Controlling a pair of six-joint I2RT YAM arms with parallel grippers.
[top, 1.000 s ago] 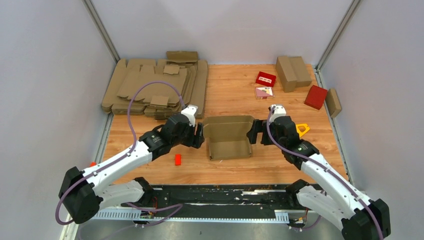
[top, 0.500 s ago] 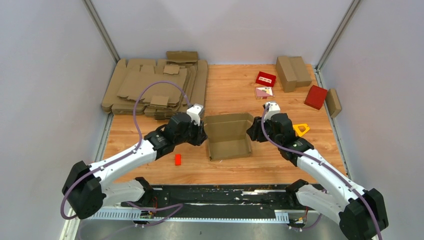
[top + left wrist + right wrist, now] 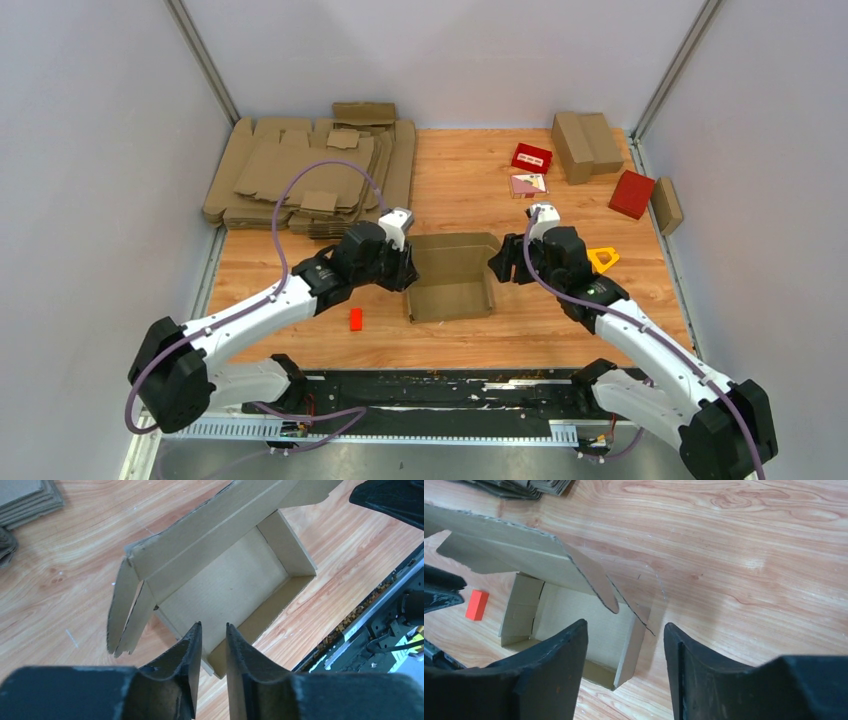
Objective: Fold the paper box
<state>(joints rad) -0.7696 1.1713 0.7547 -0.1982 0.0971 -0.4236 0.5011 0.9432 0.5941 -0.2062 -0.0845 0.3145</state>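
The paper box [image 3: 450, 285] is a brown cardboard tray, half folded, with its lid flap [image 3: 455, 246] standing along the far side. It sits mid-table between both arms. My left gripper [image 3: 405, 268] is at the box's left wall. In the left wrist view its jaws [image 3: 213, 626] stand a narrow gap apart above the near-left corner of the box [image 3: 230, 585], with nothing clamped. My right gripper [image 3: 500, 265] is at the box's right end. In the right wrist view it [image 3: 625, 626] is about half open over the right wall of the box [image 3: 584, 615], under the leaning lid [image 3: 509, 545].
A stack of flat cardboard blanks [image 3: 310, 170] lies at the back left. Folded brown boxes [image 3: 585, 145], red boxes [image 3: 531, 157] [image 3: 632, 193] and a yellow triangular frame [image 3: 603, 260] are on the right. A small red block [image 3: 355, 318] lies left of the box.
My left gripper has moved right and my right gripper left, closing in on the box ends. The box has shifted slightly left and its lid stands about as before.
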